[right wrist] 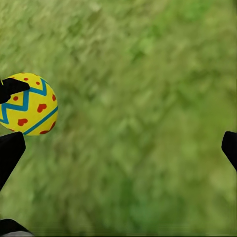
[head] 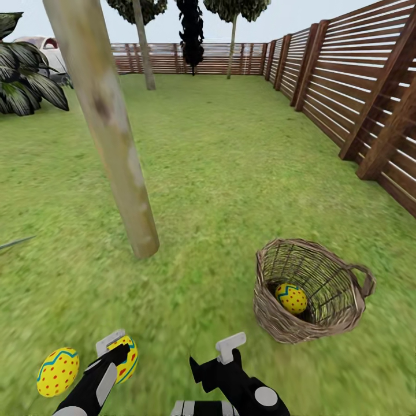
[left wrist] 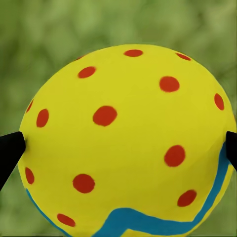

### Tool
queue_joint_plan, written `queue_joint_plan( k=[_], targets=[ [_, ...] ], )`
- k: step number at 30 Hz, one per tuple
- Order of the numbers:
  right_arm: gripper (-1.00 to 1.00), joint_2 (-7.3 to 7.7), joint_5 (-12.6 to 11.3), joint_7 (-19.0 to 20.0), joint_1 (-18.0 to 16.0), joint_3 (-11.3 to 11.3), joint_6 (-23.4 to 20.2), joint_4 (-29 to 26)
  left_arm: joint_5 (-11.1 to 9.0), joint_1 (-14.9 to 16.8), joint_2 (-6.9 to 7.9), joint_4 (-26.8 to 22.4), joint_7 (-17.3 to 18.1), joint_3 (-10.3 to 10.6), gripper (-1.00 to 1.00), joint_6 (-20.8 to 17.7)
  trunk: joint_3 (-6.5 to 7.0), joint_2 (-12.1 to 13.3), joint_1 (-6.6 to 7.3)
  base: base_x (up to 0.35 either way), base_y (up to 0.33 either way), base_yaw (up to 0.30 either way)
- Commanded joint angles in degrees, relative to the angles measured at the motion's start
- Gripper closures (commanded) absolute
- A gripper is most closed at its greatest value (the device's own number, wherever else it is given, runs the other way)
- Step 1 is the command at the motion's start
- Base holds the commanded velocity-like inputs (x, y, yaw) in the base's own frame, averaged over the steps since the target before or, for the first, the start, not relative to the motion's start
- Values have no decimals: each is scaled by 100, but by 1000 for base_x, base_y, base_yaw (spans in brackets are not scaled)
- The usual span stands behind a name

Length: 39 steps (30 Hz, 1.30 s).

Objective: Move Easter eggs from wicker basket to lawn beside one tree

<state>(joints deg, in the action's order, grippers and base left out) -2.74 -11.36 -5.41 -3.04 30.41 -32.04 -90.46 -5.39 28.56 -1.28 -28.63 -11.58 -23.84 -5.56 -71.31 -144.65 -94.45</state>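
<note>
Left gripper (head: 118, 346) clenched across an egg (head: 128, 357); it looks smooth and rounded, so grip its widest belly. Right gripper (head: 215, 353) spread, empty. One egg on the lawn (head: 219, 173) far left (head: 58, 371), one in the basket (head: 312, 289) right (head: 291, 298), tree (head: 110, 127) ahead.

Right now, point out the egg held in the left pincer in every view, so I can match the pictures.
Head view: the held egg is at bottom left, in the left pincer.
Left wrist view: large and central, between the black fingers.
Right wrist view: probably the egg at the edge, overlapped by a dark tip.
Shared landmark: the lawn.
</note>
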Motion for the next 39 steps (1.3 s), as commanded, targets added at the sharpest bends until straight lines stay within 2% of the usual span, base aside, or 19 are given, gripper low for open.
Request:
queue_joint_plan(
  k=[1,4,10,13,20,25,31,34,39],
  targets=[
    [-100,1,-59,-57,-4,9,-22,-7,-50,0,-4,-15,-20,-7,100,-29,-27,-3,-1,0,0,0],
    [-100,1,-59,-57,-4,9,-22,-7,-50,0,-7,-14,-20,-7,100,-29,-27,-3,-1,0,0,0],
    [-100,1,-59,-57,-4,9,-22,-7,-45,0,-10,-15,-20,-7,100,-26,-160,-11,-17,0,0,0],
    [-100,1,-59,-57,-4,9,-22,-7,-44,0,-9,-17,-20,-7,100,-28,-160,-11,-17,0,0,0],
    [-100,1,-59,-57,-4,9,-22,-7,-44,0,-7,-19,-20,-7,100,-30,-315,-21,-35,0,0,0],
    [-100,1,-59,-57,-4,9,-22,-7,-44,0,-9,-20,-20,-7,100,-29,-315,-21,-35,0,0,0],
    [-100,1,-59,-57,-4,9,-22,-9,-42,0,-11,-20,-20,-7,100,-30,-448,-29,-50,0,0,0],
    [-100,1,-59,-57,-4,9,-22,-9,-42,0,-11,-20,-20,-7,100,-30,-448,-29,-50,0,0,0],
    [-100,1,-59,-57,-4,8,-22,-7,-42,0,-11,-18,-26,-7,100,-31,-559,-36,-63,0,0,0]
  ],
)
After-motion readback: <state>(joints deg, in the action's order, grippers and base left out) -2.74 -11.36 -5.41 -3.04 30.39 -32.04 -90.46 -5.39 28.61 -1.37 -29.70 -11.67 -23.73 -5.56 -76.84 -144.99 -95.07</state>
